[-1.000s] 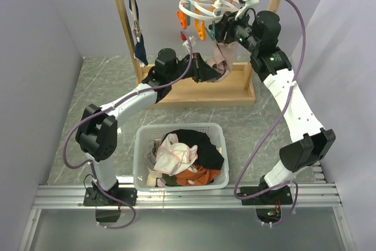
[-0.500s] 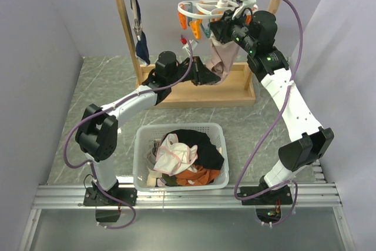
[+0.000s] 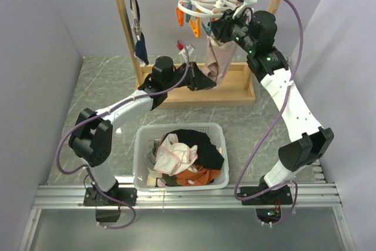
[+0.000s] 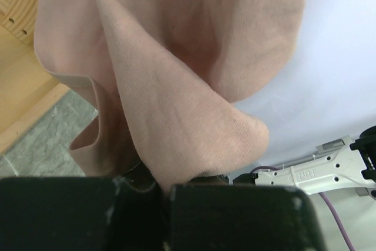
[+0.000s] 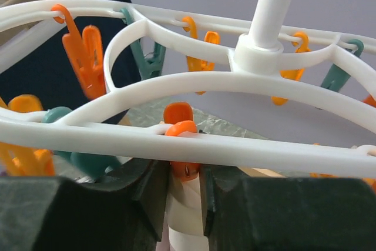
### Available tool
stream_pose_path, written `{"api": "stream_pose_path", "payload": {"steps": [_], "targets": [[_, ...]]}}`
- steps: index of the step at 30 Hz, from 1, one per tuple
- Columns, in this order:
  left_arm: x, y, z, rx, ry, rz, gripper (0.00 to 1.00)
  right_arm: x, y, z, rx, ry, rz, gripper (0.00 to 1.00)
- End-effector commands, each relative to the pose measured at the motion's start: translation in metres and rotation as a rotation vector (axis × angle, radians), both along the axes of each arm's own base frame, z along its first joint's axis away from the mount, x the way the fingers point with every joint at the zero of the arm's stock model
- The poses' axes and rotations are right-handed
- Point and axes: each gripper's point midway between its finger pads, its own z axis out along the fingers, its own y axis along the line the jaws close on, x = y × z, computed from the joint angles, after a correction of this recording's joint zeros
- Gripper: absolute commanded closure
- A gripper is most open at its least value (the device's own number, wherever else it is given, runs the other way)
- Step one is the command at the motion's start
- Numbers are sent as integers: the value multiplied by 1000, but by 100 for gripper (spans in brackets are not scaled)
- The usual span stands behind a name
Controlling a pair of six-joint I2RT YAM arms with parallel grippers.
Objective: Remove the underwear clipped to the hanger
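The white ring hanger (image 3: 202, 7) (image 5: 176, 83) hangs by its hook from the wooden rail. One pale pink-beige underwear (image 3: 218, 57) (image 4: 176, 86) dangles from an orange peg (image 5: 187, 167) on its near rim. My right gripper (image 3: 218, 32) (image 5: 187, 186) is up at the ring, shut on that peg, with pale cloth showing just below the jaws. My left gripper (image 3: 202, 79) (image 4: 164, 189) is lower and to the left, shut on the underwear's bottom fold. More underwear, one black (image 3: 194, 142) and one whitish with pink edging (image 3: 176, 152), lies in the basket.
A white basket (image 3: 140, 145) of clothes stands near the front between the arms. The wooden rack (image 3: 200, 95) carries a navy garment (image 3: 141, 48) on a clip hanger at its left end. Orange and teal pegs (image 5: 85, 51) dangle round the ring. Walls close in on both sides.
My right gripper has closed on the orange peg. The ring has tilted, its left pegs swinging upward. The left gripper has drawn slightly left, and the underwear hangs straighter.
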Motion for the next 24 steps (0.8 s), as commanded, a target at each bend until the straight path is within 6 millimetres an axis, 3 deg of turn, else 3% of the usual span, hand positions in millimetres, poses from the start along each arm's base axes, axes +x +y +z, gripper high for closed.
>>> {"api": "stream_pose_path", "payload": {"steps": [1,3,6,12,15,24], "targets": [[-9,6,24,-35,-64,-1,99,-7,-14,44,85,-96,-69,69],[-9,5,28,-44,-68,-3,99,-7,-14,43,92,-93,-78,58],[-8,4,35,-52,-79,-3,99,-8,-17,43,119,-103,-101,54],[-8,3,40,-57,-87,-7,99,-13,-17,44,163,-122,-120,49],[-7,3,40,-57,-87,-7,99,-19,-15,44,176,-144,-133,41],[-6,1,46,-67,-94,-17,99,-27,-5,44,128,-194,-226,36]]}}
